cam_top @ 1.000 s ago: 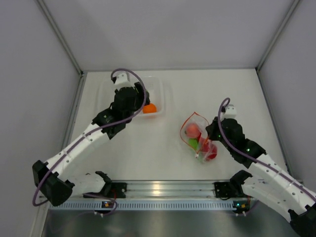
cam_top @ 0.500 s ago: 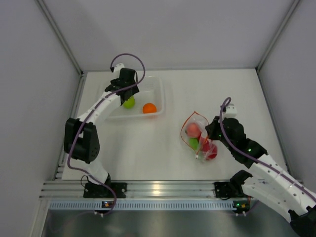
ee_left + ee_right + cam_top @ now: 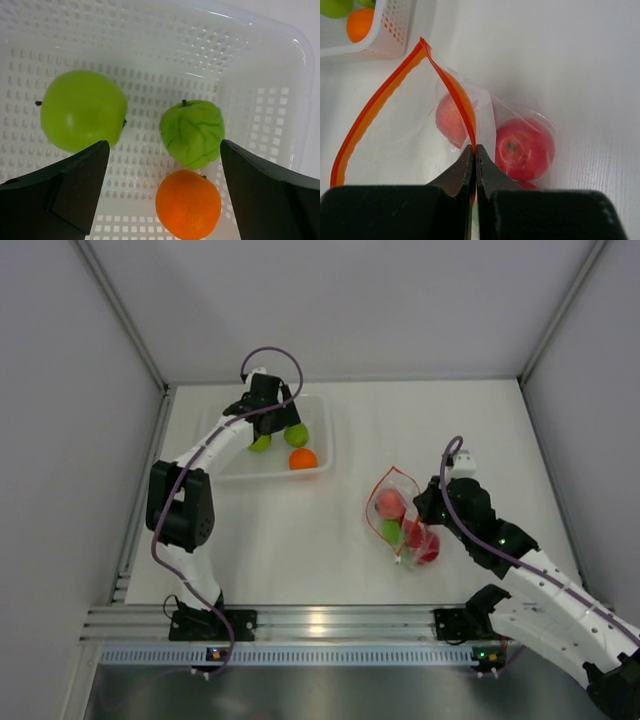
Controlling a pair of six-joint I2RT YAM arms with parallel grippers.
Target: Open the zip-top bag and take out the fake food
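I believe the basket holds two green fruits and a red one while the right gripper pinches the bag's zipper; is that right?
Not quite: the third fruit in the basket is orange, not red, as the left wrist view shows; the rest holds.

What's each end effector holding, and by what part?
Right end effector pinches the zip-top bag by its orange zipper strip; left end effector is open, holding nothing.

A: What colours in the white, hole-patterned basket [image 3: 260, 60]?
B: Plain lime apple [image 3: 82, 110], dark-veined green fruit [image 3: 192, 132], orange ball [image 3: 187, 205].
A: The bag [image 3: 517, 107]?
B: Clear, orange-red strip [image 3: 385, 97]; red fruit [image 3: 525, 147], pink fruit [image 3: 450, 120] inside.
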